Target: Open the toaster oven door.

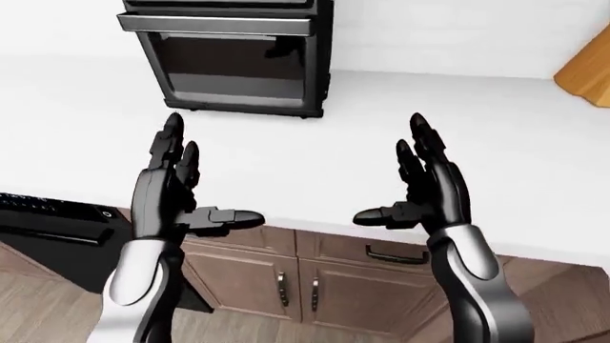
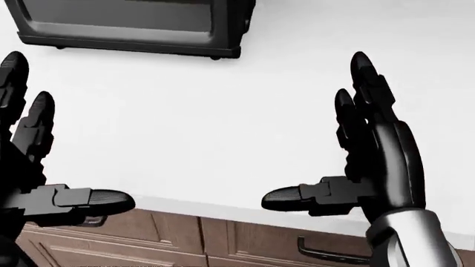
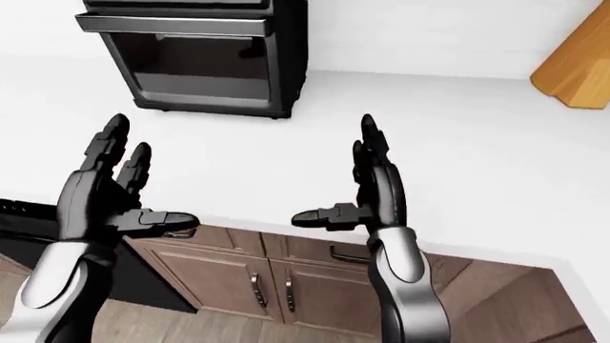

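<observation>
The black toaster oven [image 1: 234, 61] stands on the white counter [image 1: 315, 143] at the top left of the left-eye view. Its glass door [image 1: 234, 68] is shut, with a grey bar handle [image 1: 214, 23] across the top. My left hand [image 1: 186, 189] is open and empty, held up above the counter's near edge, well below the oven. My right hand [image 1: 410, 182] is open and empty too, to the right of the oven and apart from it. Both hands show large in the head view, with the left hand [image 2: 44, 167] at left and the right hand [image 2: 349, 161] at right.
A wooden block [image 1: 586, 68] stands at the counter's far right. Brown cabinet doors and a drawer with dark handles [image 1: 295, 275] run under the counter. A black appliance [image 1: 52, 221] sits at lower left beside the cabinets.
</observation>
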